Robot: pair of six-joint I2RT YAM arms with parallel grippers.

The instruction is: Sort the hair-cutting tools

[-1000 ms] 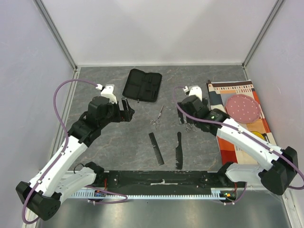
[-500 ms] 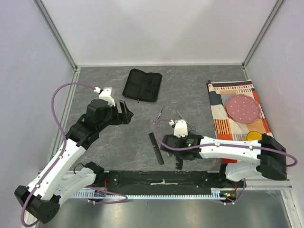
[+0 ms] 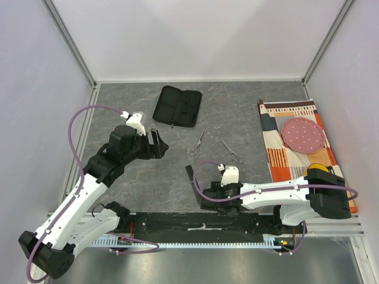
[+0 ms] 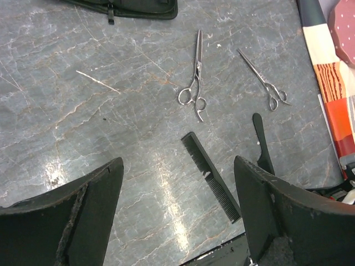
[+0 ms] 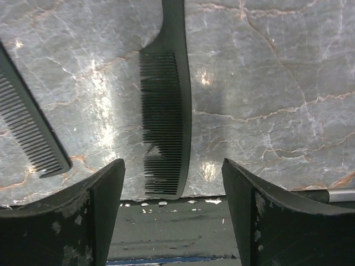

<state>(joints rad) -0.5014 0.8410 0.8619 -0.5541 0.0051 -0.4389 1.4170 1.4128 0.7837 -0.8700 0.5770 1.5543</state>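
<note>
Two silver scissors lie mid-table, one (image 3: 197, 146) left of the other (image 3: 233, 152); both show in the left wrist view (image 4: 195, 77) (image 4: 265, 83). The flat black straight comb (image 4: 213, 183) lies nearer the front, its far end showing from above (image 3: 189, 172). The black comb with a narrow handle (image 5: 166, 111) lies by the table's front edge, its teeth end between my right fingers. My right gripper (image 5: 172, 221) is open just above it, low at the front edge (image 3: 216, 204). My left gripper (image 4: 177, 216) is open and empty, up over the left middle (image 3: 155, 142).
A black fabric pouch (image 3: 177, 106) lies open at the back. A patterned cloth (image 3: 278, 118) with a pink disc (image 3: 303, 134) covers the right side. A black rail (image 5: 183, 221) runs along the table's front edge. The straight comb (image 5: 28, 133) lies just left of the right gripper.
My right arm has swung back from the right scissors to the front edge, over the handled comb, still open. The left arm shifted only slightly.
</note>
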